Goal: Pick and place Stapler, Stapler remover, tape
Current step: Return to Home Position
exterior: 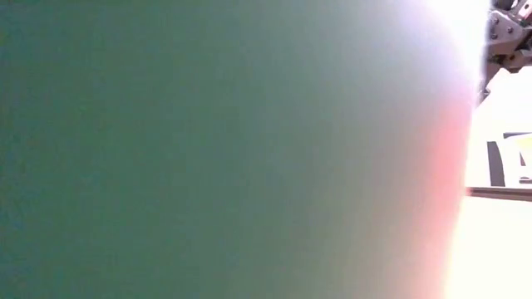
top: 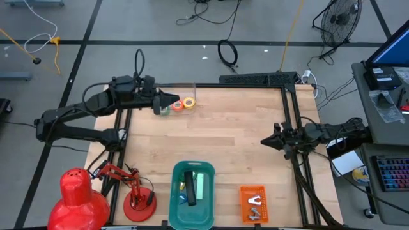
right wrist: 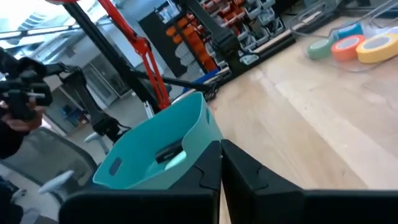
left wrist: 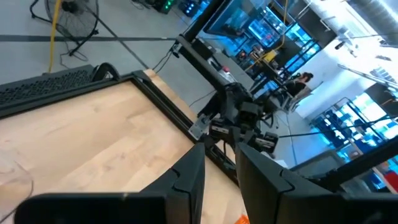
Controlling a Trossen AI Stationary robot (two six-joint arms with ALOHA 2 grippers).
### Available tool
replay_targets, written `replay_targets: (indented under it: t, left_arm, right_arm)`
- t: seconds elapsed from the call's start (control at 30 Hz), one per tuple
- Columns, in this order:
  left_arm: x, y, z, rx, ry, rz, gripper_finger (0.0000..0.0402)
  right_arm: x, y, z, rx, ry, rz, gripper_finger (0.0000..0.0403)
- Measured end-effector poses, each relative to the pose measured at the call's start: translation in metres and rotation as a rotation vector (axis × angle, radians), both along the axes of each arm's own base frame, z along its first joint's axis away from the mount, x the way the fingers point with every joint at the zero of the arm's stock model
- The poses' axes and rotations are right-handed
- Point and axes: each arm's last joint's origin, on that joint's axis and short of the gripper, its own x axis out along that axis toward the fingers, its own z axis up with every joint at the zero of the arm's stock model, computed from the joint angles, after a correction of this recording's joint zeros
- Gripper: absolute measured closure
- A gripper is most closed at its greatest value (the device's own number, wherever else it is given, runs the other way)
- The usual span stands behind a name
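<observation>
At opposite table [top: 230, 153] edges, left jaws hang slightly parted beside the tape [top: 183, 103], right jaws closed.

My left claw [top: 171, 102] and right claw [top: 265, 142]: both black. Pale wood-grain tabletop [top: 223, 140], black metal frame [top: 291, 115] round it. Green tape ring [right wrist: 320, 48], orange tape ring [right wrist: 347, 46], yellow tape ring [right wrist: 376, 48], and a blue tape ring [right wrist: 351, 29] that only partly shows. Teal plastic bin [top: 193, 195] holds a black item [top: 190, 185] and a pale green block [top: 200, 186]. Small orange plastic bin [top: 252, 203] holds grey metal pieces [top: 254, 206]. Glossy red desk lamp [top: 80, 198].
</observation>
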Motion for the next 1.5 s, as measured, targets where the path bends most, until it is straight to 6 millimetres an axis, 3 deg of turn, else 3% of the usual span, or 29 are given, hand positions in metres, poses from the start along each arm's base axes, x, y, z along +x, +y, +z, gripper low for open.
replay_targets:
  t: [1.1, 1.5]
  left_arm:
    - [0.006, -0.030, -0.001, 0.027, 0.016, 0.018, 0.0309]
    - [0.006, -0.036, -0.006, 0.029, 0.068, 0.013, 0.0309]
  right_arm:
    - [-0.009, -0.001, -0.022, -0.060, 0.194, 0.045, 0.0403]
    - [0.001, 0.001, -0.052, 0.011, 0.223, 0.008, 0.0403]
